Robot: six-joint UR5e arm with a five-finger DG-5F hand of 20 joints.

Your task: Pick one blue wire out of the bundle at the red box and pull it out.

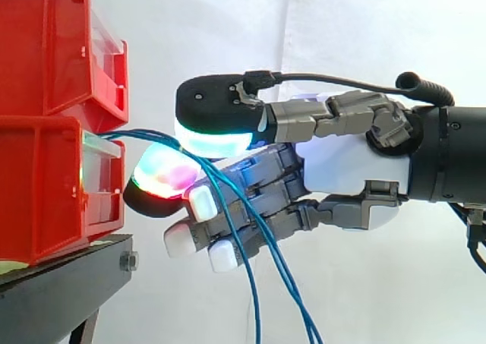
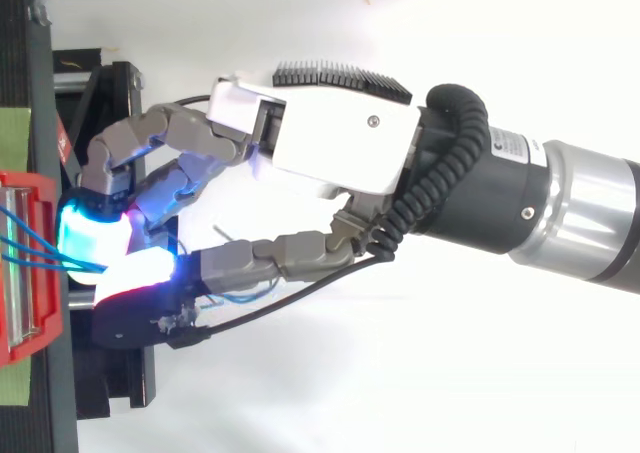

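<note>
A bundle of thin blue wires (image 1: 250,276) comes out of the clear front of the lower red bin (image 1: 45,192) and droops down past the hand. My hand (image 1: 349,165) reaches in from the right, just in front of the bin. Its cyan-glowing pad (image 1: 216,143) sits above and its red-glowing pad (image 1: 163,173) below, closed together on the blue wire where it leaves the bin. The other fingers, with white pads (image 1: 201,203), curl underneath, and the loose strands run across them. From above, the wires (image 2: 30,248) lead from the bin (image 2: 25,323) into the two glowing pads (image 2: 95,243) of the hand (image 2: 340,143).
A second red bin (image 1: 53,48) is stacked on the lower one. Both rest on a black stand (image 1: 61,283) at the left. A white curtain hangs behind. Open room lies below and to the right of the hand.
</note>
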